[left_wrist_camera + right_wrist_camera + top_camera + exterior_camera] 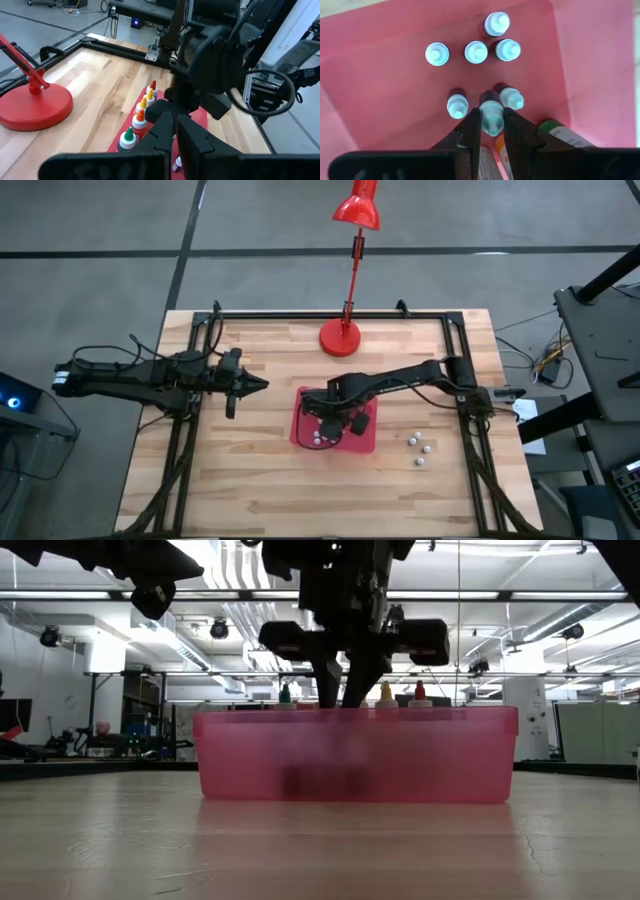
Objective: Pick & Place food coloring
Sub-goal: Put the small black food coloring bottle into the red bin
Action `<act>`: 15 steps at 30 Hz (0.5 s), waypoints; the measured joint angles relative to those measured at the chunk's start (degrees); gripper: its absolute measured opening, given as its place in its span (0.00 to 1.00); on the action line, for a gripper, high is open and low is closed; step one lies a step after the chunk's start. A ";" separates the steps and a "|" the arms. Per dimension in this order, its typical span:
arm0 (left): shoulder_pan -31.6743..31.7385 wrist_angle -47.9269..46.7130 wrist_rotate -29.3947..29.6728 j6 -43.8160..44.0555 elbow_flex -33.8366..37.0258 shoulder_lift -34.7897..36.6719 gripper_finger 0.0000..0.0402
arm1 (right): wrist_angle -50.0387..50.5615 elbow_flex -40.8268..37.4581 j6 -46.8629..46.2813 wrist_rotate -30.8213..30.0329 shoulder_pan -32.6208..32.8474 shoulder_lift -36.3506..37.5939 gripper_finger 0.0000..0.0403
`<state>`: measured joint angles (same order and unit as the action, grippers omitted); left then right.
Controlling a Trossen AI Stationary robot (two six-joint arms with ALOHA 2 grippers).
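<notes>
A red tray (368, 442) sits mid-table. Along one wall stand the food coloring bottles (140, 116) with green, orange, yellow and red caps; three caps (385, 692) top the far rim in the low view. Several small dark bottles with white caps (476, 51) stand on the tray floor (390, 95). My right gripper (491, 120) points down into the tray, shut on one more white-capped bottle (491, 111). My left gripper (262, 384) hangs shut and holding nothing left of the tray. My right gripper pinches the white-capped bottle by its cap (491, 125), one finger on each side. The fingers (471, 131) come from above, pointing down. The bottle stays upright among the others; its base is hidden, so I cannot tell whether it rests on the tray floor.
A red desk lamp stands on its round base (340, 337) at the table's far edge, behind the tray. Four more white-capped bottles (421, 448) stand on the wood right of the tray. Black frame rails (190, 430) run along both table sides.
</notes>
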<state>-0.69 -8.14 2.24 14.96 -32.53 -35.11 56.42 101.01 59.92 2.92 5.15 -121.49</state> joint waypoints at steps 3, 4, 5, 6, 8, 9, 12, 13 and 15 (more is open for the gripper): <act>0.02 -0.01 0.01 0.00 0.00 -0.01 0.00 | 0.20 0.00 0.00 0.02 -0.04 -0.58 0.15; 0.02 0.00 0.02 0.00 0.00 0.00 0.00 | 0.16 0.00 0.01 0.07 -0.07 -0.68 0.15; 0.01 -0.01 0.02 0.00 0.00 0.00 0.00 | 0.17 0.00 0.02 0.07 -0.10 -0.82 0.15; 0.01 -0.02 0.01 0.00 0.00 0.00 0.00 | 0.17 0.00 0.02 0.07 -0.15 -0.90 0.15; 0.00 -0.02 0.00 0.00 0.00 -0.02 0.00 | 0.22 0.00 -0.18 0.07 -0.27 -1.06 0.15; 0.02 -0.02 0.02 0.00 0.00 0.00 0.00 | 0.18 0.00 -0.21 0.09 -0.30 -1.07 0.15; 0.00 -0.02 0.00 -0.05 0.00 -0.01 0.00 | 0.18 0.00 -0.29 0.20 -0.62 -1.05 0.15; 0.02 -0.02 0.02 -0.11 0.01 0.00 0.00 | 0.20 0.00 -0.33 0.25 -0.80 -1.05 0.15; 0.02 -0.02 0.01 -0.15 0.00 0.00 0.00 | 0.09 0.00 -0.33 0.35 -1.07 -1.27 0.15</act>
<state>-0.67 -8.16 2.25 14.81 -32.53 -35.12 56.51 101.01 59.59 3.27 4.08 -122.76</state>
